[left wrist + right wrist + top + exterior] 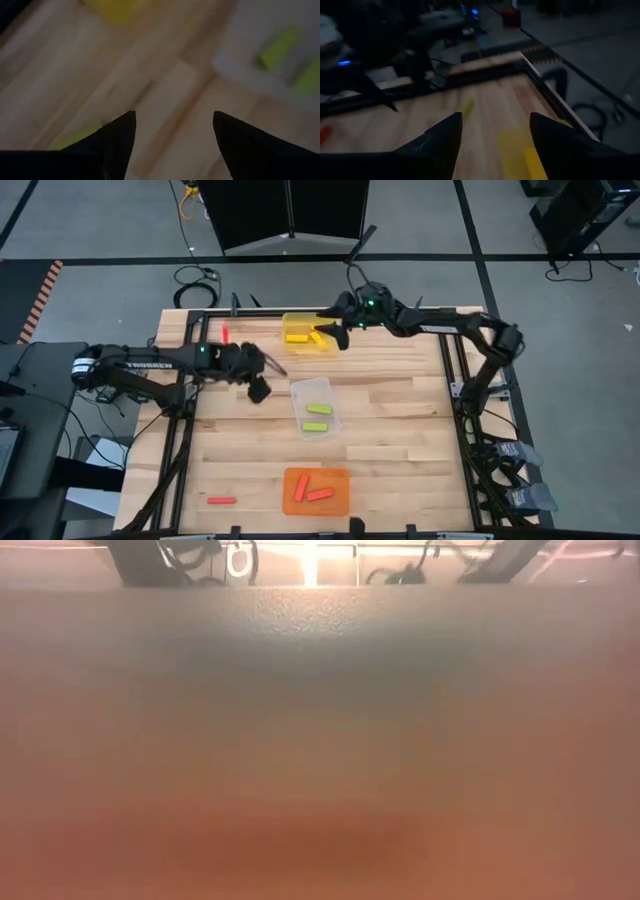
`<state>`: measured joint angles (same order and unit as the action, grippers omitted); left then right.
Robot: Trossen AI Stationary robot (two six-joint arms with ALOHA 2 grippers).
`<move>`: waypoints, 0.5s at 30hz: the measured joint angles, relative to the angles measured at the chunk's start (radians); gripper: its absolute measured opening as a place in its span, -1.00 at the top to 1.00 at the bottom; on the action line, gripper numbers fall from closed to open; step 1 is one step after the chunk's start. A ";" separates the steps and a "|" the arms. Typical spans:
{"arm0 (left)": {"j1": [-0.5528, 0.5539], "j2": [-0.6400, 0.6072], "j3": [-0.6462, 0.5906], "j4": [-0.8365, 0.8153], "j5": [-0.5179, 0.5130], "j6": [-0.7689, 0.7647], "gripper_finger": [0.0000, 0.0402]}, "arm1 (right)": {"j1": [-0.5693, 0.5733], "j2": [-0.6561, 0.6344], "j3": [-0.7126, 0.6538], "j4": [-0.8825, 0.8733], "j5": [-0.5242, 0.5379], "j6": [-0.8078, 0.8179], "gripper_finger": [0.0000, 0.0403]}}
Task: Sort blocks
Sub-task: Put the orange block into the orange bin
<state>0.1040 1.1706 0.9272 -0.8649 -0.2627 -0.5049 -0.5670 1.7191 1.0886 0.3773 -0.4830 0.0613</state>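
A red block lies at the left of the wooden table point(400, 410), near the front, beside the orange tray point(290, 480) holding two more. The left gripper point(258, 389), fingers spread and empty, hovers just left of the clear tray point(300, 392) with its two lime green blocks point(318, 418). Farther right, the right gripper point(337, 335) hangs open over the yellow tray point(290, 320), where yellow blocks point(297, 337) lie.

red, yellow and lime green blocks point(318, 409) on pale wood table point(400, 410).
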 joint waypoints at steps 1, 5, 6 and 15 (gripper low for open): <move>-0.035 0.000 0.000 -0.024 0.001 0.000 -0.35 | 0.010 -0.032 -0.017 0.001 -0.001 -0.008 -0.21; -0.208 0.000 0.000 -0.081 0.077 -0.058 -0.28 | 0.052 -0.177 -0.104 0.037 0.000 -0.009 -0.17; -0.256 0.000 0.000 -0.083 0.094 -0.089 -0.26 | 0.066 -0.212 -0.128 0.050 0.008 -0.005 -0.16; -0.645 0.038 0.000 -0.068 0.153 -0.455 -0.19 | 0.251 -0.422 -0.290 0.056 0.201 -0.020 -0.15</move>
<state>-0.5406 1.2082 0.9268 -0.9324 -0.1098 -0.9595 -0.3161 1.2972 0.7982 0.4329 -0.2825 0.0414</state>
